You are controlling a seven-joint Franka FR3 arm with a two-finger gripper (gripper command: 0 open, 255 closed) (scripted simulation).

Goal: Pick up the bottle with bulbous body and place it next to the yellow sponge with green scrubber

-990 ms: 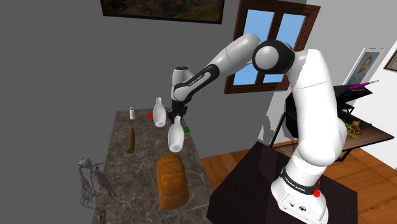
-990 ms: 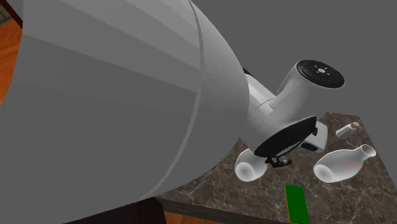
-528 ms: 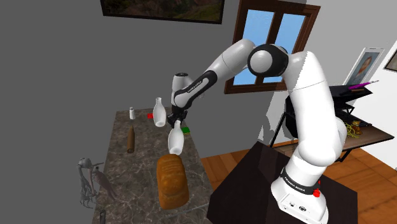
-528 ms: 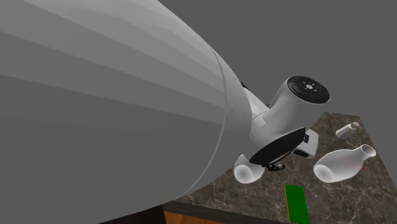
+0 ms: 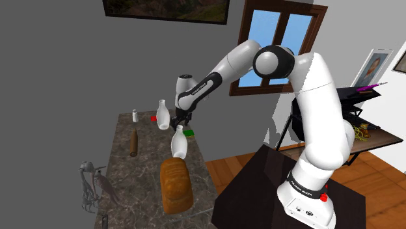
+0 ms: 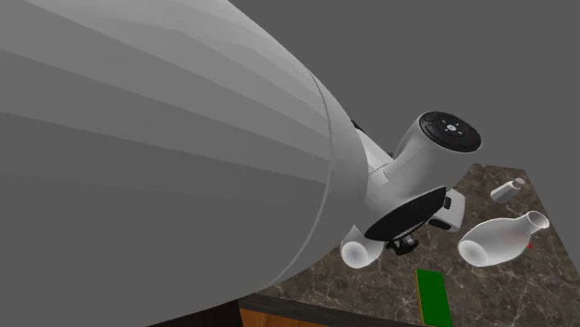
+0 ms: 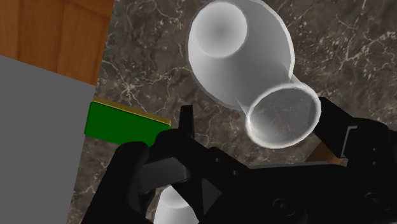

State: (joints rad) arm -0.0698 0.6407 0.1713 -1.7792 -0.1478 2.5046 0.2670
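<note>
1. Above the marble table (image 5: pixel 146 170), near its edge, the gripper (image 5: pixel 183 122) is open around the neck of the white bulbous bottle (image 5: pixel 179 143), which stands on the table, let go.
2. Just beyond it lies the green-topped sponge (image 5: pixel 189 132), close to the same table edge.
3. A 2nd white bottle (image 5: pixel 162 115) stands beside the gripper, and the bread loaf (image 5: pixel 175 185) lies on the near side. I judge the free room beside the sponge to be narrow.

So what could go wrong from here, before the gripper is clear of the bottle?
1. The tool holds the bottle only by its neck; it may swing or slip.
2. A second bottle stands close to the sponge and could be knocked over.
3. The sponge lies at the table edge, so space is tight.
</note>
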